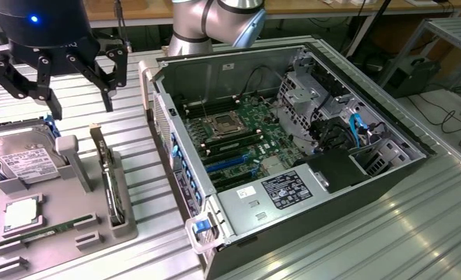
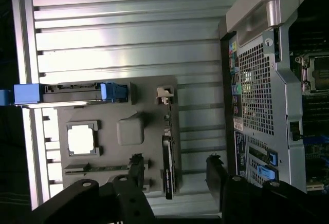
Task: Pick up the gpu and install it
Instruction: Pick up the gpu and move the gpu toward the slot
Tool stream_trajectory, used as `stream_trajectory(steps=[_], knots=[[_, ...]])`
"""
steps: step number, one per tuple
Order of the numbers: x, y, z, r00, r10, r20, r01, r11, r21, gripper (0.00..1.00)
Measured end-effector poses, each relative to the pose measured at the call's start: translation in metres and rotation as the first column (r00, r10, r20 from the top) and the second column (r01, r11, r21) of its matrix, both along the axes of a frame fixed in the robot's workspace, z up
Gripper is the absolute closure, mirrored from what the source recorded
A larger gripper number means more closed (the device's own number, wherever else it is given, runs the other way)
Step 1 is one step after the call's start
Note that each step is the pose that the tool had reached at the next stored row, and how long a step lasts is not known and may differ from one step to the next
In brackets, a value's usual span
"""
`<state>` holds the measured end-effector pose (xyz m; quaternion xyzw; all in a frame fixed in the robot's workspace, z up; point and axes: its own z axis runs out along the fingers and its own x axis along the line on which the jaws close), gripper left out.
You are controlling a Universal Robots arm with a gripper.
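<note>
My gripper (image 1: 83,104) hangs spread open and empty over the table (image 1: 416,233). Directly below it, the gpu (image 2: 168,166) stands on edge in the gray tray (image 1: 59,204). The open computer case (image 1: 214,76) sits beside it.

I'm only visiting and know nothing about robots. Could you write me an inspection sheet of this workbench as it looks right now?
Surface: ribbed metal table, carrying a gray parts tray and an open computer case.
Job's things: gpu stands on edge in a tray slot, not yet picked up; motherboard lies exposed in the case.
Clutter: hard drive, processor chip and RAM stick in the tray.
Grippers: gripper open, hovering above the tray, holding nothing.
Cables: blue cables inside the case; black cables on the floor.
Surroundings: metal rack beyond the table.
</note>
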<state>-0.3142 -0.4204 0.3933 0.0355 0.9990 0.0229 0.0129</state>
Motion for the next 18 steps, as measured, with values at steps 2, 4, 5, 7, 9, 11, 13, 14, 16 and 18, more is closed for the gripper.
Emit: stream_trajectory(steps=[2,4,5,7,9,11,13,14,16,18], knots=[[0.000,0.0000,0.0000,1.0000,0.000,0.0000,0.000,1.0000,0.0002,0.34],[0.000,0.0000,0.0000,1.0000,0.000,0.0000,0.000,1.0000,0.0004,0.27],[0.000,0.0000,0.0000,1.0000,0.000,0.0000,0.000,1.0000,0.0004,0.27],[0.000,0.0000,-0.0001,1.0000,0.000,-0.0001,0.000,1.0000,0.0003,0.27],[0.000,0.0000,-0.0007,1.0000,0.004,0.0001,-0.004,1.0000,0.0004,0.27],[0.000,0.0000,-0.0022,1.0000,0.010,0.0001,-0.010,1.0000,0.0004,0.27],[0.000,0.0000,-0.0039,0.9999,0.010,0.0001,-0.010,0.9999,0.0005,0.27],[0.000,0.0000,-0.0050,0.9999,0.010,0.0000,-0.010,0.9999,0.0003,0.27],[0.000,0.0000,-0.0076,0.9999,0.011,0.0001,-0.011,0.9999,0.0004,0.27],[0.000,-0.0001,-0.0101,0.9999,0.011,0.0001,-0.011,0.9999,0.0006,0.27]])
